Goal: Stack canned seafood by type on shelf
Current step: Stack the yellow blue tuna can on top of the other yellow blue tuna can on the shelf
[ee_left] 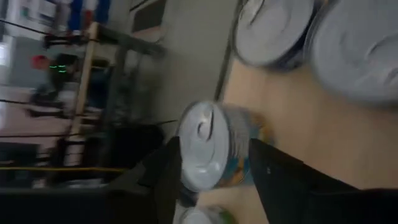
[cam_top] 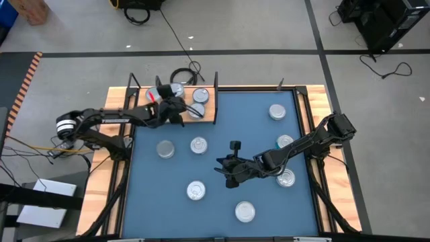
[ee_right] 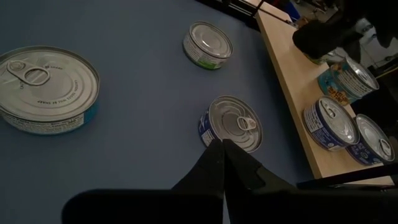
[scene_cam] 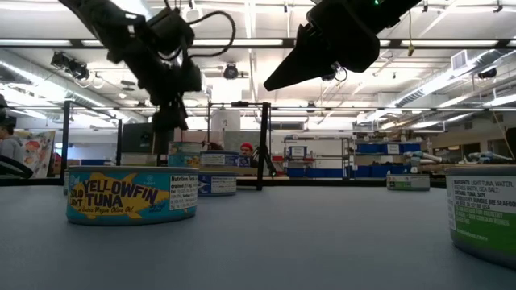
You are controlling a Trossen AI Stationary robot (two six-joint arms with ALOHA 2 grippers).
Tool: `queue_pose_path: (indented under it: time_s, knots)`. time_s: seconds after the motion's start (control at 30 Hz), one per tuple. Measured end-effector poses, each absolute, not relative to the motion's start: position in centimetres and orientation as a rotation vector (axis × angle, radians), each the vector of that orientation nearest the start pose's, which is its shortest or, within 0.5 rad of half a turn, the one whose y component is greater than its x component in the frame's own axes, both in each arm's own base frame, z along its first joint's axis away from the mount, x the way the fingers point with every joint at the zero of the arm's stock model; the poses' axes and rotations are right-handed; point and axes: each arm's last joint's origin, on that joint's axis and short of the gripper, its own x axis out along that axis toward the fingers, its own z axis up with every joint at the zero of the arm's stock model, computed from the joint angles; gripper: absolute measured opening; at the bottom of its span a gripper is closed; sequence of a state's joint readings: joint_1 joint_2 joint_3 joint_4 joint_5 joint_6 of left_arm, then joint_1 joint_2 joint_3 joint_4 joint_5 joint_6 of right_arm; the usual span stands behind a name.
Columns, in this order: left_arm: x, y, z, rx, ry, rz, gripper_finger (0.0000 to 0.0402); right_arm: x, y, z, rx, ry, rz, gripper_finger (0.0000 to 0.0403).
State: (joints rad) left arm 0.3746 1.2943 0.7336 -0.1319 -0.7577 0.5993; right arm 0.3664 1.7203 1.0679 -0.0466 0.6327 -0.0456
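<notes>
High view: few tins on shelf at 12 o'clock, seven left on mat. Left gripper closing on a tin; right gripper closed, empty.

Left gripper fingers closing; right gripper fingers pressed together.

Tins on mat, others on shelf
</notes>
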Motion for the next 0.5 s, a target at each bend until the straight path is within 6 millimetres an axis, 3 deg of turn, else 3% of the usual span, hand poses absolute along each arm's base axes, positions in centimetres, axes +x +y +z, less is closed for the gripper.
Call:
queue_pose_path:
  time_s: [0.17,0.3,0.5]
  knots:
    - [23.1,12.6,24.5,0.535,0.929,0.81,0.0105,34.3,11.3,20.5,-0.378,0.621,-0.241,0.0005]
    - [22.3,14.8,25.0,0.409,0.88,0.788,0.0021,34.2,11.4,20.5,-0.372,0.62,-0.237,0.0005]
    - [20.4,17.2,24.5,0.258,0.868,0.812,0.0005,34.3,11.4,20.5,-0.373,0.619,-0.237,0.0005]
